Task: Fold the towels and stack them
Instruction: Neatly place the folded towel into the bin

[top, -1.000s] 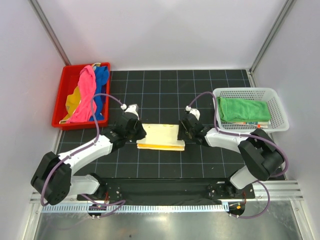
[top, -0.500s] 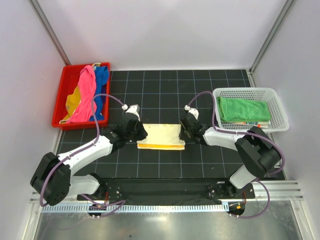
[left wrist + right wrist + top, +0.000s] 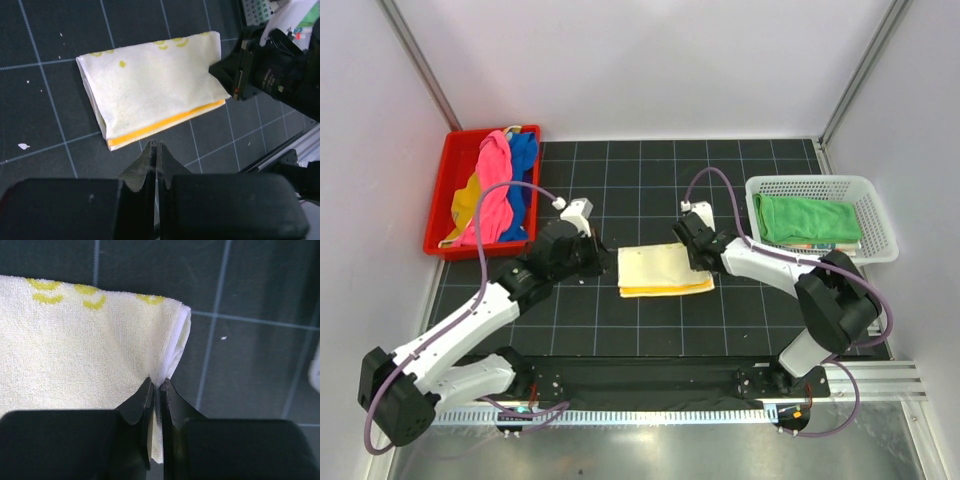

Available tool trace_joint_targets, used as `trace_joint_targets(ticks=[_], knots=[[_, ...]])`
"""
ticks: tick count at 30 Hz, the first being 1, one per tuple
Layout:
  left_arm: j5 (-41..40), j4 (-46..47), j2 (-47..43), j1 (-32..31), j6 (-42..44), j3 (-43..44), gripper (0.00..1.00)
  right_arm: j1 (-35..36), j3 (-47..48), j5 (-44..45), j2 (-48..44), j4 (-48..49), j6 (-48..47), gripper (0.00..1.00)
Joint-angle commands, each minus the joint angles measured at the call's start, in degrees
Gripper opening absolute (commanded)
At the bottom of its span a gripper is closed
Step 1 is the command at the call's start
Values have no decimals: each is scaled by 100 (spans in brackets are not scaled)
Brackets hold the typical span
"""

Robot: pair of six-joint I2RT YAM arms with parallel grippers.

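Observation:
A folded pale-yellow towel [image 3: 663,270] with a yellow stripe lies flat on the black grid mat. My right gripper [image 3: 156,382] is shut on the towel's [image 3: 75,345] right edge, with cloth pinched between the fingertips. My left gripper [image 3: 156,145] is shut with nothing in it, raised well above the mat, off the towel's [image 3: 150,95] left edge and not touching it. Pink [image 3: 492,190], blue [image 3: 523,160] and yellow [image 3: 468,205] towels lie heaped in the red bin. A folded green towel [image 3: 805,218] rests in the white basket.
The red bin [image 3: 445,200] stands at the mat's far left. The white mesh basket [image 3: 875,215] stands at the right. The right arm's wrist [image 3: 260,75] sits close against the towel's right end. Metal frame posts rise at both back corners.
The right gripper has shut on the towel's right edge, and the towel has slid to the right. The left gripper, earlier at the towel's left edge, is now apart from it.

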Motion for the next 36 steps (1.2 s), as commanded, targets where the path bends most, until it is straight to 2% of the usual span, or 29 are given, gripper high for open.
trace_joint_targets(ticks=[1, 7, 11, 14, 21, 25, 36], knots=[[365, -464, -372, -37, 247, 293, 5, -55, 533, 900, -100, -686, -569, 1], [410, -869, -1058, -28, 405, 284, 6, -415, 1288, 1270, -74, -1064, -1078, 1], [796, -852, -1611, -28, 291, 47, 6, -837, 1869, 1367, 31, -1407, -1403, 1], [893, -1202, -1937, -37, 413, 169, 7, -1100, 2370, 1604, 137, -1776, -1615, 1], [630, -2020, -2413, -28, 1010, 319, 8, -1663, 3214, 1974, 418, -2225, -2098, 1], [463, -2354, -2685, -37, 1187, 310, 8, -2058, 3329, 1939, 454, -2138, -2274, 1], [269, -2267, -3362, -46, 1161, 108, 13, -3122, 2917, 1702, 278, -1304, -2739, 1]])
